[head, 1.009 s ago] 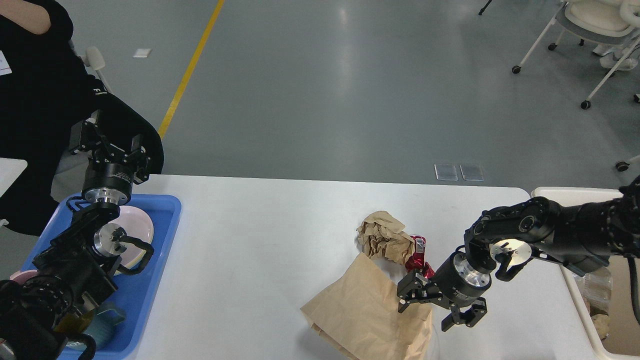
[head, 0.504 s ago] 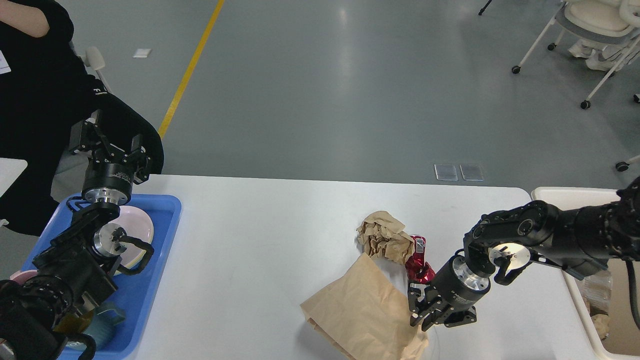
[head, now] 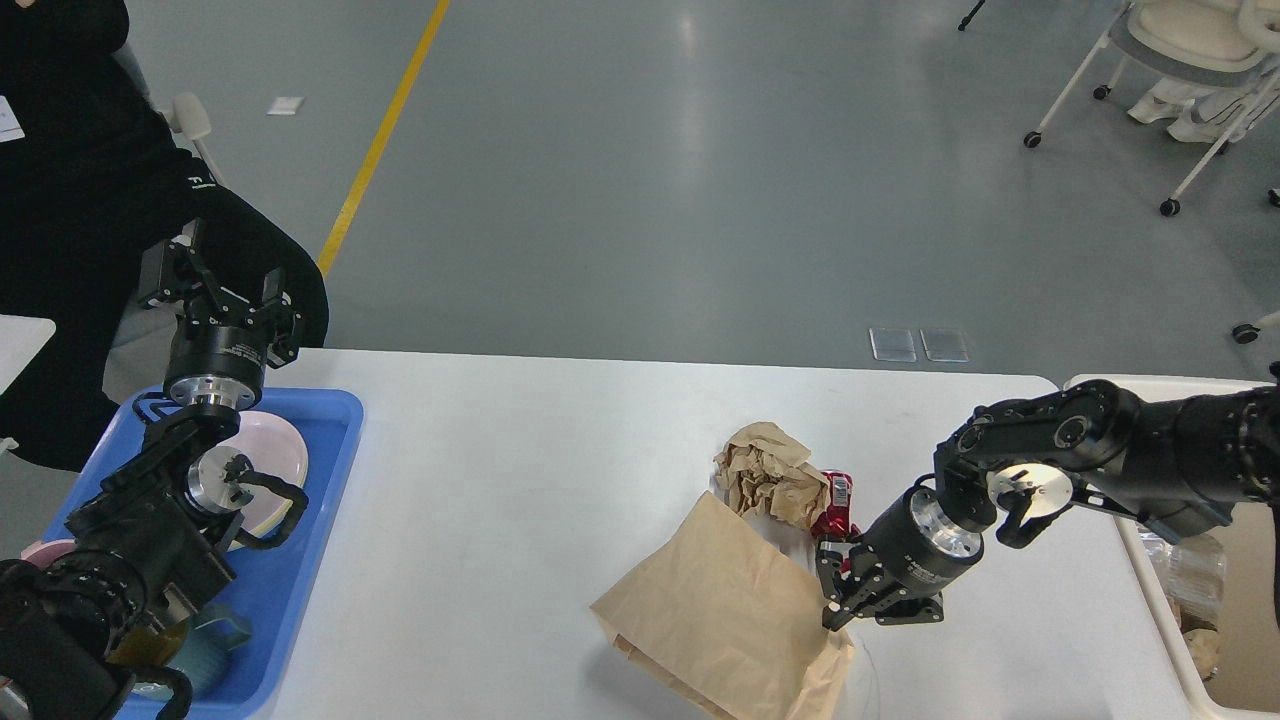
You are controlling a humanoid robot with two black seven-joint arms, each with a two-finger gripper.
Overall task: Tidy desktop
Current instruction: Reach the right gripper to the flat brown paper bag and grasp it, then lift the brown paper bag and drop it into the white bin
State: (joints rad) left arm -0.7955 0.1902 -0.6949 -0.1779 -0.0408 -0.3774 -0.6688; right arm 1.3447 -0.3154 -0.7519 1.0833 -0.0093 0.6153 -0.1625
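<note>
The white desktop [head: 500, 500] holds a flat brown paper bag [head: 720, 610] at the front, right of the middle. A crumpled ball of brown paper [head: 765, 470] and a crushed red can [head: 835, 505] lie just behind the bag. My right gripper [head: 838, 608] is shut on the bag's right edge, and that edge is raised a little. My left gripper [head: 228, 285] points level above the far end of the blue tray [head: 335, 430], open and empty.
The blue tray holds a pink plate [head: 280, 450] and other dishes under my left arm. A cream-white bin [head: 1100, 384] with some trash stands at the table's right end. A person in black [head: 70, 200] sits at the far left. Chairs [head: 1180, 40] stand at the back right.
My right gripper went from open beside the bag to shut on its right edge. The bag has shifted slightly left and up. The left arm has not moved.
</note>
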